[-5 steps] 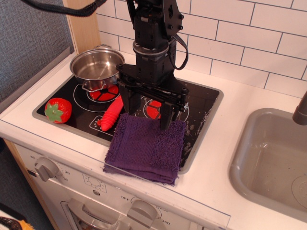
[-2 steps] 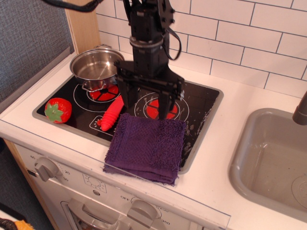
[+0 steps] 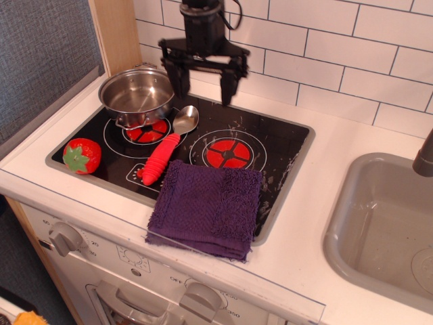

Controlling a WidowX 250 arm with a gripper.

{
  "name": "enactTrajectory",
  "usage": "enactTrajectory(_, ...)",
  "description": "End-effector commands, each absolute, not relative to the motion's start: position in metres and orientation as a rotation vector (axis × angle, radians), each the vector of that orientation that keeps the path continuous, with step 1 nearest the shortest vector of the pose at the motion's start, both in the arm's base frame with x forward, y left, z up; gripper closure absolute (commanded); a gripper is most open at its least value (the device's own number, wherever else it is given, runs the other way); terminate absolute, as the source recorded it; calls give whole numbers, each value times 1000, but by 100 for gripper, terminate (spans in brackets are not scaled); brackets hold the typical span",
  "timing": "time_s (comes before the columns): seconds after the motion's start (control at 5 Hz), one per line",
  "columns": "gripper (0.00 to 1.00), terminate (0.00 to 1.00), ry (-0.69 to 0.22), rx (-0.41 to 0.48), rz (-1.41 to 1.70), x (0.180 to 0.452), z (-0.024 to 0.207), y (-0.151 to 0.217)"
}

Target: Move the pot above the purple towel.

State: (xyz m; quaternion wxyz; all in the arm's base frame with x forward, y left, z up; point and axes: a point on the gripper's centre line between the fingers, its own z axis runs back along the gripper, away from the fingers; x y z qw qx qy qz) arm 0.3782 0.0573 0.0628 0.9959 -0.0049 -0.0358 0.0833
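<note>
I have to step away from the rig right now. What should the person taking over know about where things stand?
Gripper: jaws open, holding nothing, raised over the back of the stove, just right of the pot.
Pot: on the back-left burner, empty and upright, not yet touched.
Purple towel: lying folded at the front of the stove, its front edge hanging over onto the counter.
Spoon with a red handle lies between pot and towel; a toy strawberry sits at the left edge of the stove.
Done: nothing so far.
Left: grasp the pot, carry it to the burner just behind the towel, and set it down there.
</note>
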Motion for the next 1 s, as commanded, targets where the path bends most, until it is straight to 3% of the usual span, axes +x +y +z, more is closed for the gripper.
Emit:
enactTrajectory(0.0, 0, 0, -82, 75, 276, 419, 56, 109)
enactTrajectory(0.4, 0, 0, -41, 85, 296, 420, 37, 113)
enactTrajectory(0.6, 100, 0, -51, 92, 279, 419, 39, 110)
enactTrajectory(0.8, 100, 0, -55, 94, 275, 418, 40, 109)
